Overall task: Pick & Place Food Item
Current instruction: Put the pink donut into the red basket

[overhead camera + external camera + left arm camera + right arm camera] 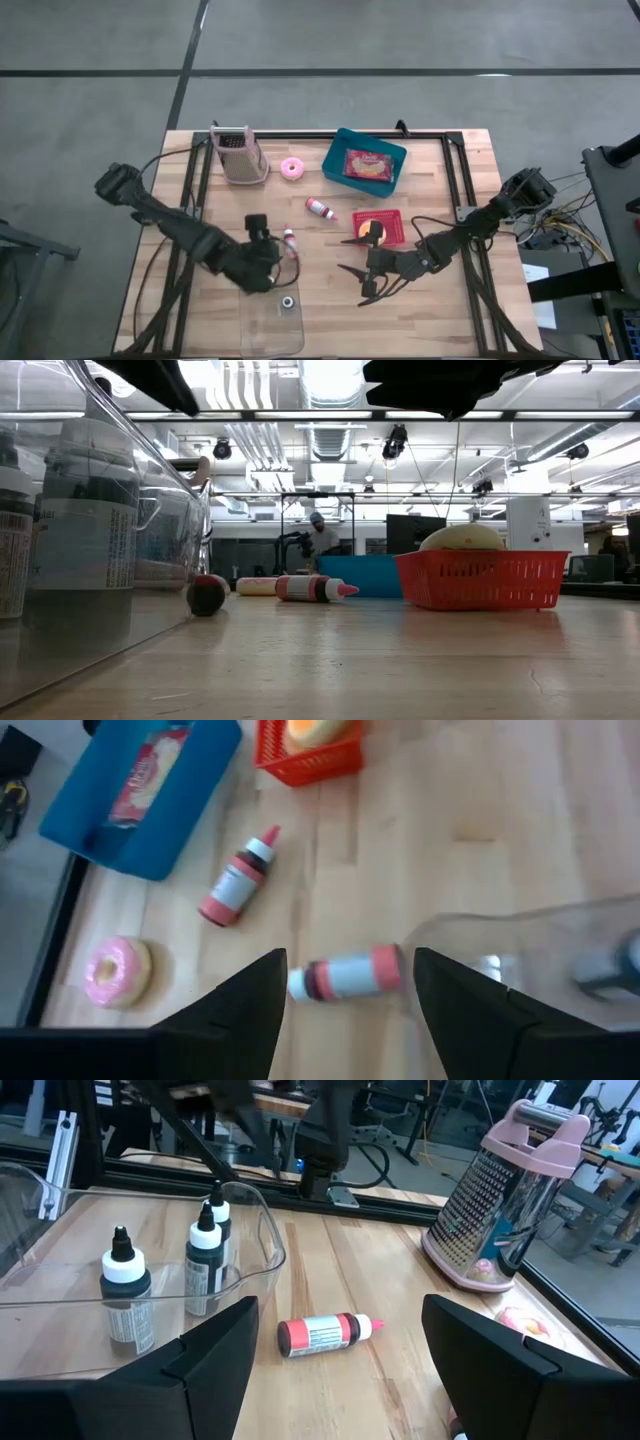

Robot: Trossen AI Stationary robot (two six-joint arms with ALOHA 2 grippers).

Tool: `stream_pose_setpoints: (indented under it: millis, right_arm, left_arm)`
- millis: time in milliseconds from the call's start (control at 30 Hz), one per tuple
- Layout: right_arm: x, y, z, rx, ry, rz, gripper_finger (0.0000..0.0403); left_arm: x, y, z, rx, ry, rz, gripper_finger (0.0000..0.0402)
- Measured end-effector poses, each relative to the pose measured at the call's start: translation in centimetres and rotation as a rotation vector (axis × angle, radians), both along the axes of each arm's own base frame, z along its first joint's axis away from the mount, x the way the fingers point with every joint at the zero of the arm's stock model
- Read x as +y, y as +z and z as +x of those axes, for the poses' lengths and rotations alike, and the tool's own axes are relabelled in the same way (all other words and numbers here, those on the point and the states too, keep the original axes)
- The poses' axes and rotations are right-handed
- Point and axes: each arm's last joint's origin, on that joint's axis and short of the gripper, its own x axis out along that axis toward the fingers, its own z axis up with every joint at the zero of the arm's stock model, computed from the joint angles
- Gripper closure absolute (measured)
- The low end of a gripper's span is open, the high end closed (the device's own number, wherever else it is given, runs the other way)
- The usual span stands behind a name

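**Both grippers open, the left one over a lying bottle**

The left gripper (345,1010) hovers with fingers spread over a red-capped bottle (350,973) lying beside the clear bin (250,1230). The right gripper (340,1365) waits nearby, jaws wide, holding nothing.

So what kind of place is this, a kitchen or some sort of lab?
Most likely a robotics lab or workshop, not a kitchen. The wooden table stands on a bare concrete floor, exposed ceiling ducts run above an open room, and a person sits at equipment in the background.
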Motion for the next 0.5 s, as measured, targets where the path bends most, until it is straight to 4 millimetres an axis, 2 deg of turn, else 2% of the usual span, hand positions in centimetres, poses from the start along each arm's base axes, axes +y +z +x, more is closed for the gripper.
stream_pose_setpoints:
  millis: [233, 500]
  right_arm:
    - [-0.1, -0.3, -0.1, 0.014, 0.001, -0.008, 0.0126]
    - [-0.3, -1.1, -0.5, 0.037, 0.001, -0.021, 0.0126]
  left_arm:
    - [3.4, 0.3, 2.7, -0.005, -0.046, -0.042, 0.0179]
    - [8.3, 0.6, 4.8, -0.02, -0.053, -0.112, 0.0179]
